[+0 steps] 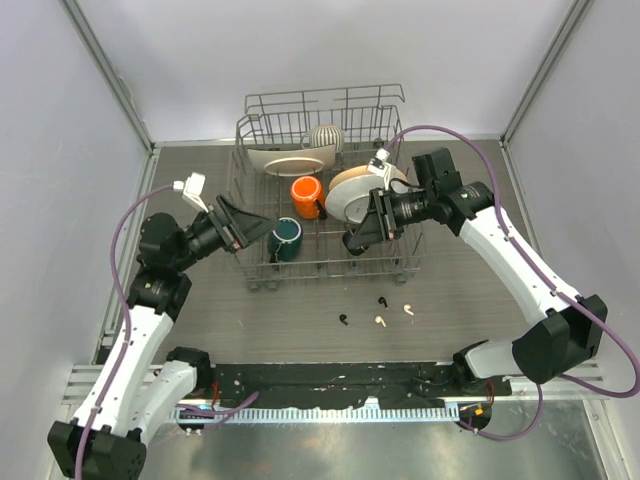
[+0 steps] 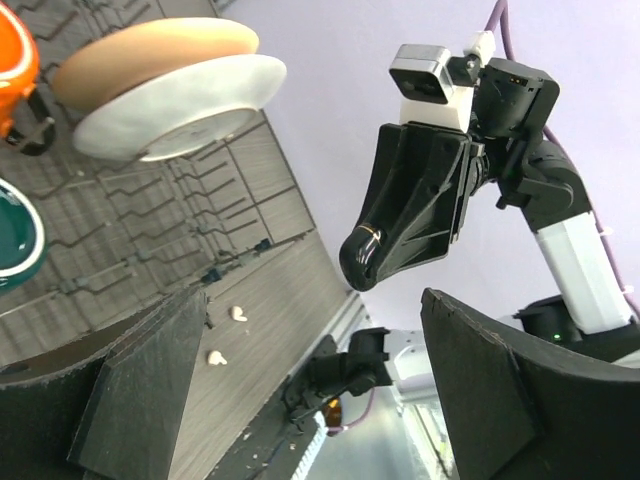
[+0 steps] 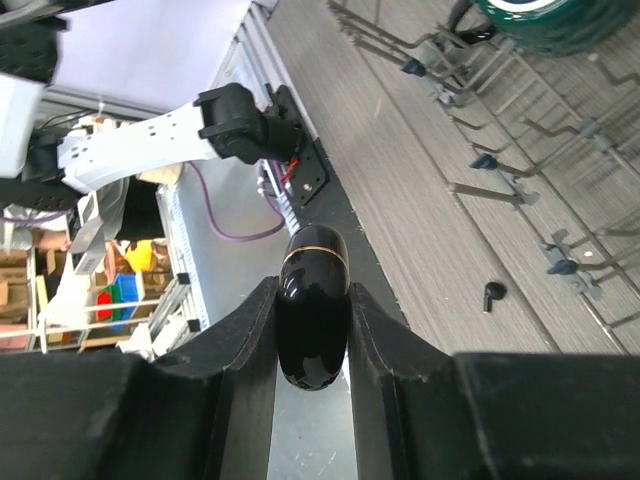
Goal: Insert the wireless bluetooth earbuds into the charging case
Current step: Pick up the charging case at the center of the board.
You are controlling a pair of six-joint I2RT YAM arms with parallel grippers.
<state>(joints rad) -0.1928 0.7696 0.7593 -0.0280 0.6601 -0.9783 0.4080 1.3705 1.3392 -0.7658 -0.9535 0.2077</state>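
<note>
Holding: right gripper point(image 3: 311, 292) pinches the charging case point(image 3: 312, 345) between both fingers, raised in front of the dish rack point(image 1: 250, 130).
Left gripper point(image 2: 312, 296): fingers spread wide, nothing between them, facing the case.
Earbuds: two black earbuds point(image 1: 344, 320) and two cream-white earbuds point(image 1: 380, 321) lie loose on the table point(image 1: 480, 300), just in front of the rack.
Progress: early; no bud seated, case lid looks shut at its gold seam. Opening, picking and seating remain.
Case axis: long axis runs along the fingers, rounded end poking past the tips toward the left arm.
Bud headings: too small to tell.

bare tabletop point(image 1: 250, 330) around earbuds point(image 1: 380, 321); rack point(image 1: 330, 266) behind
</note>
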